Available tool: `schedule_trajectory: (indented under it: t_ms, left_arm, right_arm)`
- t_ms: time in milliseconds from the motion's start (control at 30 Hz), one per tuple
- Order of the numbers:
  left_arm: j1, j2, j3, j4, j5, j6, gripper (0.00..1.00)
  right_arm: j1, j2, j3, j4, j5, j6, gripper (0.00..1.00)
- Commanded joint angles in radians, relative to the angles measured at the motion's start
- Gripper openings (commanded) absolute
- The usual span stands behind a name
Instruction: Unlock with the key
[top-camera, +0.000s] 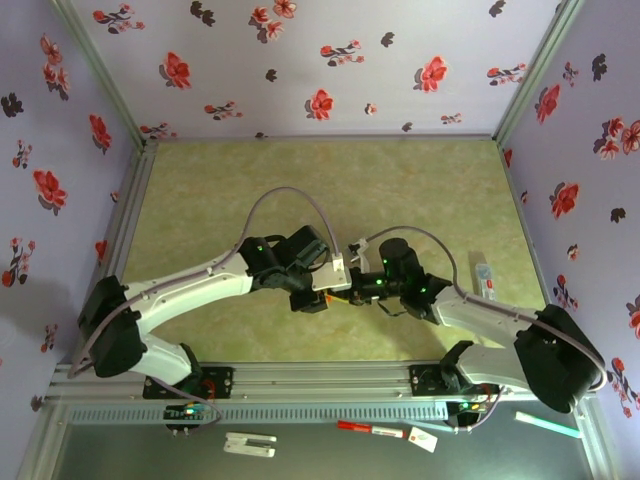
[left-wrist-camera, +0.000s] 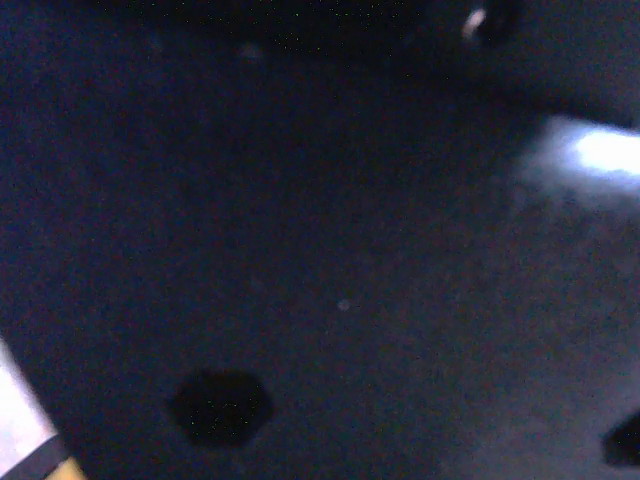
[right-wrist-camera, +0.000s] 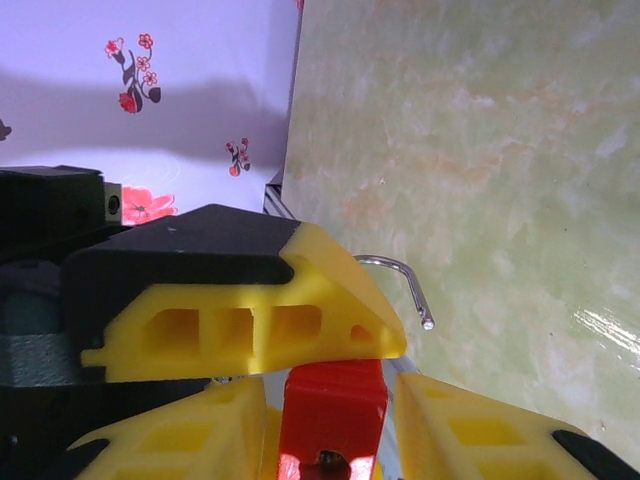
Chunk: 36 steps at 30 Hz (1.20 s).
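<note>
A red padlock (right-wrist-camera: 333, 435) sits between the two yellow fingers (right-wrist-camera: 470, 430) of my right gripper (right-wrist-camera: 335, 398), with narrow gaps on both sides. Its silver shackle (right-wrist-camera: 405, 278) is swung open, the free end hanging in the air over the table. A yellow and black finger (right-wrist-camera: 250, 320) of my left gripper lies pressed across the padlock's top; its other finger is hidden behind the lock. The key is hidden; only a dark hole shows low on the lock. From above, the left gripper (top-camera: 318, 290) and right gripper (top-camera: 352, 290) meet mid-table. The left wrist view is dark and blurred.
The green marbled table (top-camera: 400, 190) is boxed in by flowered walls on three sides. A small pen-like item (top-camera: 484, 275) lies by the right wall. Below the front rail lie a white piece (top-camera: 249, 443) and a red and white marker (top-camera: 370, 430).
</note>
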Motion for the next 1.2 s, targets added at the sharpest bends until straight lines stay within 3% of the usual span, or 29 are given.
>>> schedule_trajectory:
  t_ms: [0,533,633,1033,1167]
  left_arm:
    - [-0.006,-0.034,0.019,0.109,0.0,0.014,0.0]
    - [-0.017,-0.096,-0.053,0.243,-0.073,-0.014,0.0]
    - [-0.015,-0.113,-0.076,0.246,-0.103,-0.034,0.16]
    - [0.005,-0.315,-0.257,0.315,-0.217,-0.218,0.71]
    - [0.029,-0.449,-0.331,0.314,-0.238,-0.302,0.79]
  right_arm:
    - [0.029,0.016,0.035,-0.127,-0.059,-0.082,0.36]
    - [0.032,0.019,0.078,-0.159,-0.002,-0.083,0.07]
    - [0.032,0.008,0.102,-0.24,0.049,-0.119,0.0]
    - [0.032,0.058,0.246,-0.501,0.258,-0.277,0.0]
    - [0.032,0.116,0.31,-0.544,0.298,-0.318,0.0]
